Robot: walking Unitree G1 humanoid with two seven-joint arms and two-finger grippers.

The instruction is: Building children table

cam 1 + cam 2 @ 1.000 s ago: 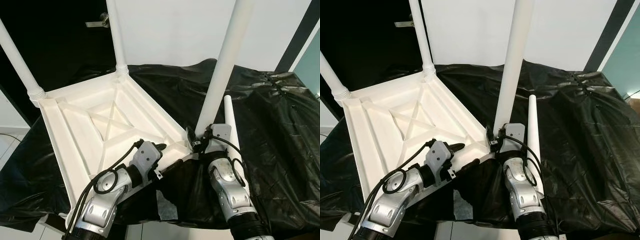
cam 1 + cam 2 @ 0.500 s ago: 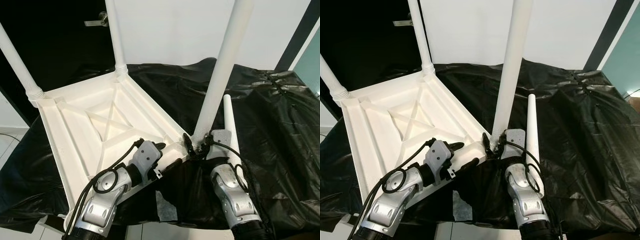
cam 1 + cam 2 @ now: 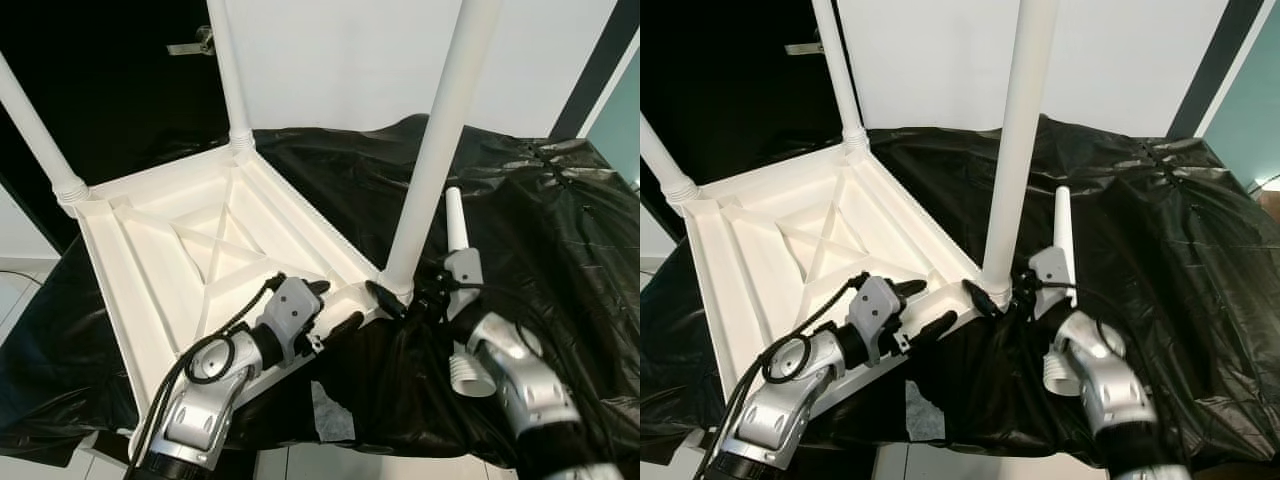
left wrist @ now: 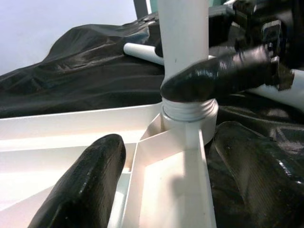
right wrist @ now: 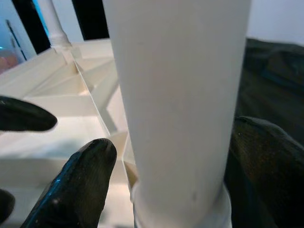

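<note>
Tabletop point(image 3: 190, 250): white moulded plastic, ribbed underside up with a cross brace, lying on the black-sheeted bench point(image 3: 560, 230). Three legs standing in its corners; the near leg point(image 3: 440, 140), a smooth round tube with a threaded collar, is sitting in its socket. Right gripper point(image 3: 400, 300), fingers spread around that leg's base, is apparently seating it. Left gripper point(image 3: 335, 308), fingers apart, is straddling the tabletop's rim beside that socket. Fourth leg point(image 3: 458, 290) is lying just beyond that corner, unfitted.
</note>
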